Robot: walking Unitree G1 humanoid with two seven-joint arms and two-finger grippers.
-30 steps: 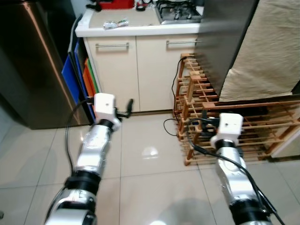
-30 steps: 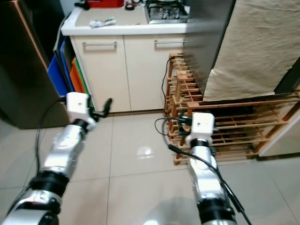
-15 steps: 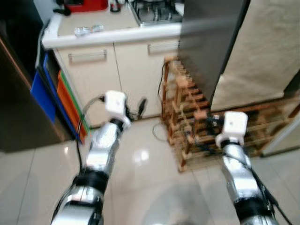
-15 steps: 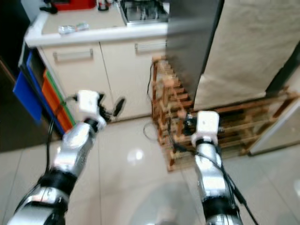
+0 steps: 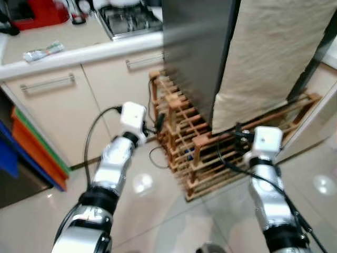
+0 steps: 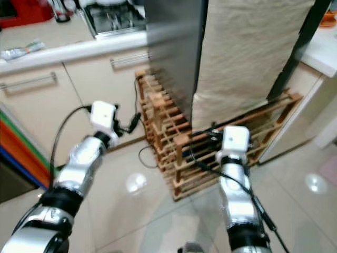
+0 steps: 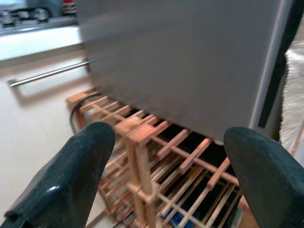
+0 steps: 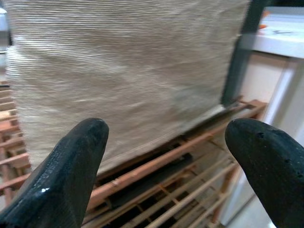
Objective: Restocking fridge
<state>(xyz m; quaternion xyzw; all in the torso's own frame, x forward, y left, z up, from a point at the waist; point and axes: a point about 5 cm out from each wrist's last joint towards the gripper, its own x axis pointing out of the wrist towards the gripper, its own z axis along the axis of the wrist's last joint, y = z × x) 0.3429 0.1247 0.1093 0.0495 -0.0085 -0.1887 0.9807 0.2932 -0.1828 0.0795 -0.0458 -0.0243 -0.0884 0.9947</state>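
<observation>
While both arms reach forward over the pale tiled floor (image 5: 158, 211), neither gripper holds anything. At the far left, blue and orange trays (image 5: 31, 158) lean on edge against the cream cabinet (image 5: 58, 116), whose doors carry long metal bar handles (image 5: 46, 83). On the white countertop (image 5: 79, 50) above lie a crumpled wrapper (image 5: 43, 51), a red object at the back corner (image 5: 34, 10) and a gas hob (image 5: 129, 18). The left gripper (image 7: 166, 161) hovers in front of the cabinet, just beside the near corner of a wooden slatted rack (image 5: 184, 142); its two black fingers (image 7: 71, 175) stand wide apart, with the rack's posts and slats seen between them. A black cable (image 5: 158, 155) loops on the floor by the rack's foot. Rising above the rack is the grey side of the fridge (image 5: 195, 52), a tall metal panel, and to its right a beige woven cloth (image 5: 268, 52) hangs down over the rack's top rail. The right gripper (image 8: 166, 161) points at that cloth and the rack beneath it, fingers (image 8: 66, 175) likewise spread wide and touching nothing. At the far right stands a white counter edge (image 6: 326, 47)
</observation>
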